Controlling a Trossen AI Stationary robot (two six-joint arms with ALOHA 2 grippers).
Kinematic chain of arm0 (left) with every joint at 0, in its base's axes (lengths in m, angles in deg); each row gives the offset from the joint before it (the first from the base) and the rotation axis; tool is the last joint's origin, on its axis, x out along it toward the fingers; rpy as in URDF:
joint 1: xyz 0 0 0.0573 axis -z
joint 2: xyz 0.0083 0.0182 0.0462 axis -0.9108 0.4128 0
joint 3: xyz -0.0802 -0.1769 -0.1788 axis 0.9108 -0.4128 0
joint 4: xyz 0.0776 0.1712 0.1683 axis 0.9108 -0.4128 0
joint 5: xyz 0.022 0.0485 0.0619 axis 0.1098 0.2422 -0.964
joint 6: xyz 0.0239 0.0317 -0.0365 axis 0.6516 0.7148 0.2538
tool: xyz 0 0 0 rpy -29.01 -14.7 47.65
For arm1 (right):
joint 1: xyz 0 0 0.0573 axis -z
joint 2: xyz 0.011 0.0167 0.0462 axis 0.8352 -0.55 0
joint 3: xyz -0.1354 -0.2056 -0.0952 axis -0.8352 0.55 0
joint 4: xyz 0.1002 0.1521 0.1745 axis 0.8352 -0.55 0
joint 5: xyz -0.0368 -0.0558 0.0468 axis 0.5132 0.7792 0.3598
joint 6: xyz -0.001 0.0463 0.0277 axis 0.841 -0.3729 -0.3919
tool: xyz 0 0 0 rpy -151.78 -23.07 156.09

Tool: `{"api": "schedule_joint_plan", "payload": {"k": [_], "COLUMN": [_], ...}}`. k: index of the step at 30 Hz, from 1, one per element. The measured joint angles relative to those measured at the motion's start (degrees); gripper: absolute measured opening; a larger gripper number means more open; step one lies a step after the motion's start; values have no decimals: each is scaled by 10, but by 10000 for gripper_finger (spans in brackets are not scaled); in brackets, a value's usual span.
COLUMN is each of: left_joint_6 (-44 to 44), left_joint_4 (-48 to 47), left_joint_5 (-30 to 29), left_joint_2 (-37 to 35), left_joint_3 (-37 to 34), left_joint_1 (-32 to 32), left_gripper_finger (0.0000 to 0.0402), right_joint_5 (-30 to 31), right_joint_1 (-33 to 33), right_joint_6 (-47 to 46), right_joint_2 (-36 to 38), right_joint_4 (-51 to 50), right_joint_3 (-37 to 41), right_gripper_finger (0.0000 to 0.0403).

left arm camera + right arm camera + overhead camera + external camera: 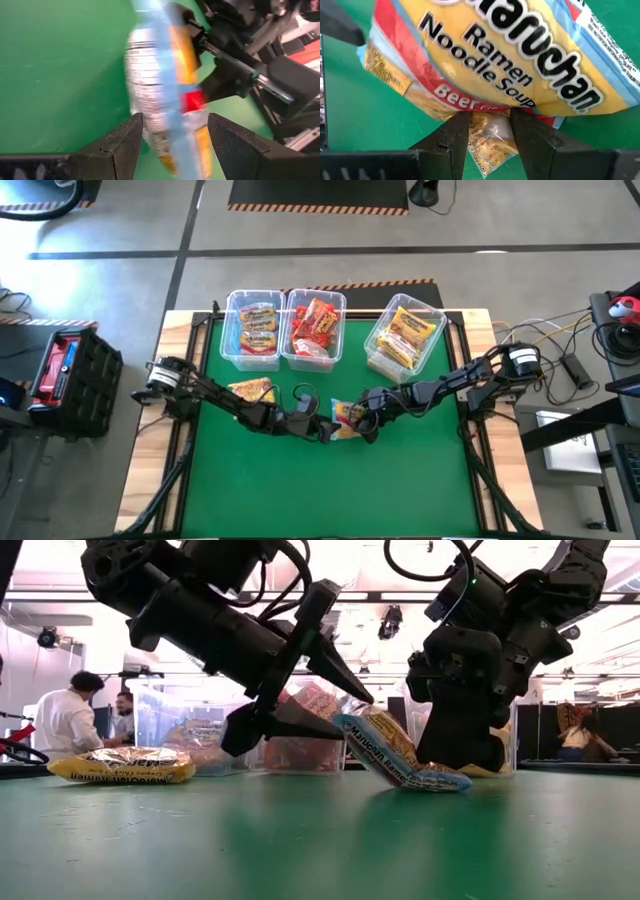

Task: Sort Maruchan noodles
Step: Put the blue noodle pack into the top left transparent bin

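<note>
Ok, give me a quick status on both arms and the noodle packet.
Right gripper shut on the packet at mid-table. Left gripper open around its other end. Another packet lies loose near the bins. Nothing blocking.

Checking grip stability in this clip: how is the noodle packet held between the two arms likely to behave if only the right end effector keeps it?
The noodle packet will probably sag or pivot: the right end effector pinches only one edge, and it already hangs tilted with a corner on the table. Its glossy crinkly wrapper may slip. It looks light, so the open left end effector could nudge it easily.
</note>
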Motion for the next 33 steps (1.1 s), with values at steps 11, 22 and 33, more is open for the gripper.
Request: {"api": "schedule_joint_plan", "payload": {"k": [11, 22, 33], "left_joint_6": [38, 59, 11], "left_joint_4": [56, 47, 6], "left_joint_5": [44, 114, 120], "left_joint_2": [0, -2, 1], "left_joint_3": [0, -3, 11], "left_joint_1": [-1, -30, -61], "left_gripper_finger": [210, 210, 210], "right_joint_5": [-1, -10, -11], "right_joint_1": [0, -3, -5], "right_joint_6": [0, -9, -6], "right_joint_2": [0, -1, 0], "right_joint_4": [1, 3, 2], "right_joint_3": [0, 1, 1], "right_gripper_finger": [141, 141, 141]}}
